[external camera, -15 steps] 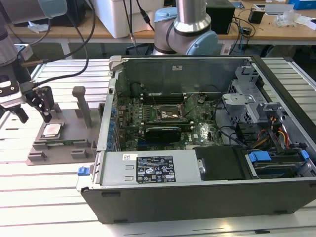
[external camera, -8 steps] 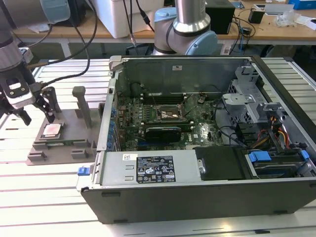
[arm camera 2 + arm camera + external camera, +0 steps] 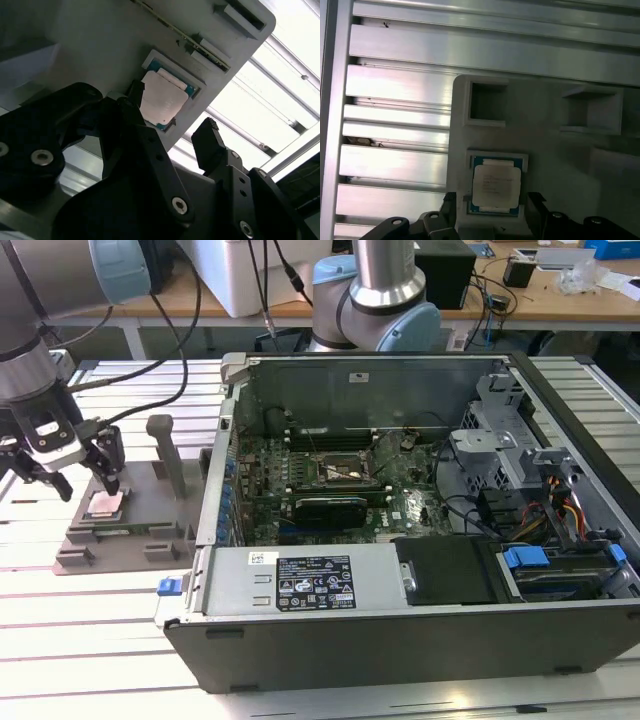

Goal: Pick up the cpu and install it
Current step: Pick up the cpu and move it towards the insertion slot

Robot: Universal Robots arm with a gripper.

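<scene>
The cpu (image 3: 104, 503) is a small silvery square lying flat in a pocket of the grey plastic tray (image 3: 130, 535) on the exterior view's left. My gripper (image 3: 88, 486) hangs just over it, open. The first wrist view shows the cpu (image 3: 162, 97) (image 3: 496, 186) between the two black fingers (image 3: 206, 137), one on each side, with a gap to each edge. The gripper (image 3: 170, 112) (image 3: 492, 202) holds nothing. The motherboard socket (image 3: 345, 472) sits in the open computer case (image 3: 400, 630), near the exterior view's middle.
An upright grey post rises from the tray beside the gripper. The tray has further square pockets (image 3: 487, 102). A second robot arm's base (image 3: 375, 300) stands behind the case. Cables and drive cages (image 3: 530, 500) crowd the case's right side. The table is ribbed aluminium (image 3: 90, 630).
</scene>
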